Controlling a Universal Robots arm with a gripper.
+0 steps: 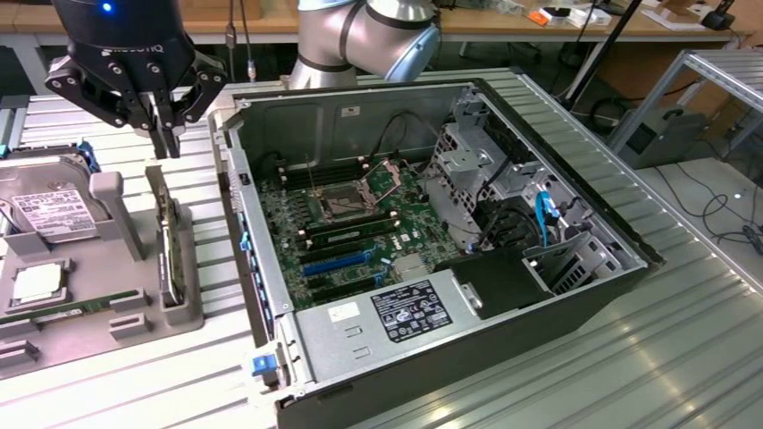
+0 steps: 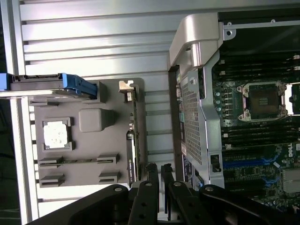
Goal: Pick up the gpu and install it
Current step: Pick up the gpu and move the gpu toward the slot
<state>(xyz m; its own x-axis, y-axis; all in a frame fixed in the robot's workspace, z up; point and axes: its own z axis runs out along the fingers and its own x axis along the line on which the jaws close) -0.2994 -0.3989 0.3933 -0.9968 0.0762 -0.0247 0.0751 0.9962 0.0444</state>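
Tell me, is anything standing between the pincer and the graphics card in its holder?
Nothing visible does. The black pincer hangs in open air above one end of the thin green-and-black graphics card with silver bracket, which stands on edge in the grey holder tray.

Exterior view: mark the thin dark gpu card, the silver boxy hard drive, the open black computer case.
gpu (image 1: 171,250), exterior view, upper edge.
hard drive (image 1: 48,214), exterior view, white label.
computer case (image 1: 322,116), exterior view, grey inner wall.

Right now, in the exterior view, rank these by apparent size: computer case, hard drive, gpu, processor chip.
1. computer case
2-3. hard drive and gpu: unsure, since the gpu stands edge-on and the drive is cut by the frame
4. processor chip
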